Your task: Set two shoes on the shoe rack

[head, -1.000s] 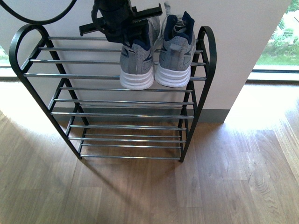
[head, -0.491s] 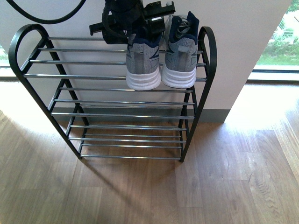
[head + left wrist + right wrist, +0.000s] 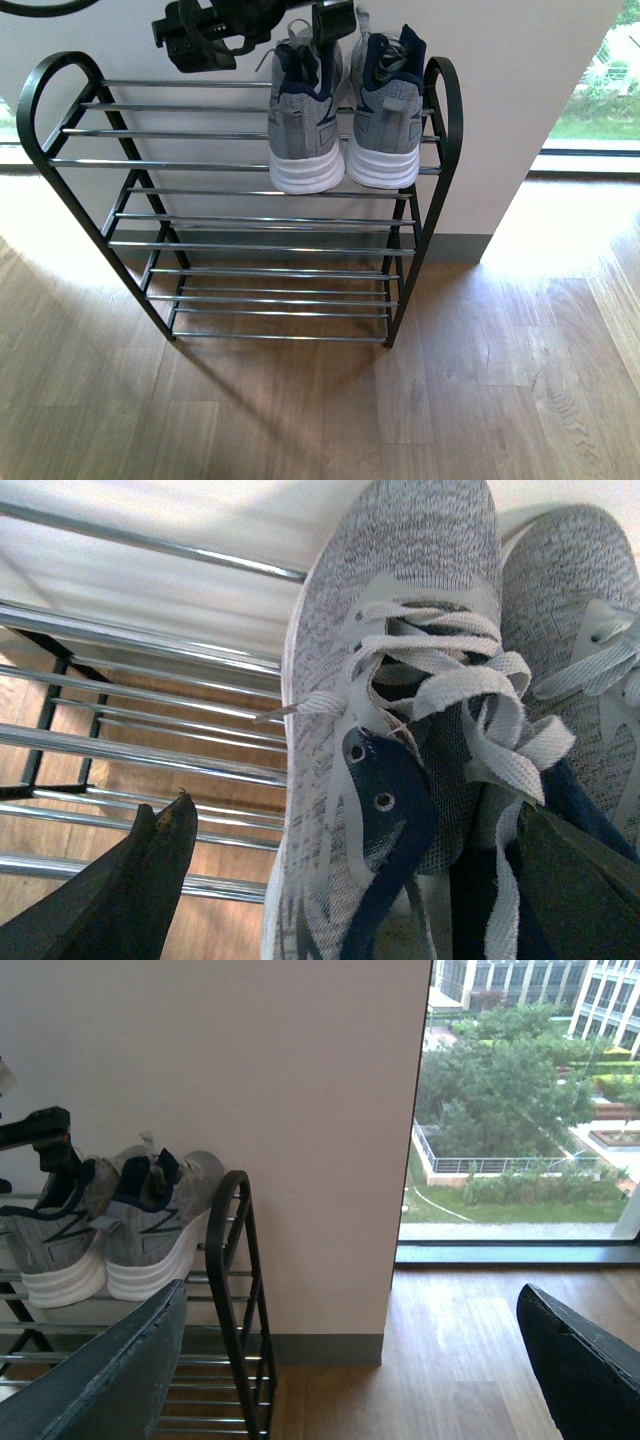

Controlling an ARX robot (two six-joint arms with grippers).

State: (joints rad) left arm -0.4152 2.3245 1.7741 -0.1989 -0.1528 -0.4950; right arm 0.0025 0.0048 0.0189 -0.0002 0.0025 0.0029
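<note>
The right fingers [image 3: 110,1380] hang spread with nothing between them, well off to the rack's right over the wood floor [image 3: 320,420]; they take no part here. The rack [image 3: 160,162] stands on that floor against the wall [image 3: 520,100], its two lower shelves bare. On the top shelf, at the right end, both grey shoes stand flat, heels toward the robot and toes at the wall; the left shoe [image 3: 305,130] is just beside the right shoe [image 3: 385,125], soles level on the rods.

That is the change: a second ago the left shoe sat slightly turned and further left in the grip; half a second ago it was in place, but the black fingers were at its collar. Now the left fingers [image 3: 150,880] are wide apart and lifted above it; one is out to the shoe's left over open rods, the other over the gap between the two collars, and as far as the wrist view shows they touch neither shoe. The laces lie loose; the shoe does not lean.

I judge the release done and the task as good as met, with two shoes on the rack; what remains is for the arm to draw clear without snagging a lace or nudging the heel, which seems to overhang the front rod.
</note>
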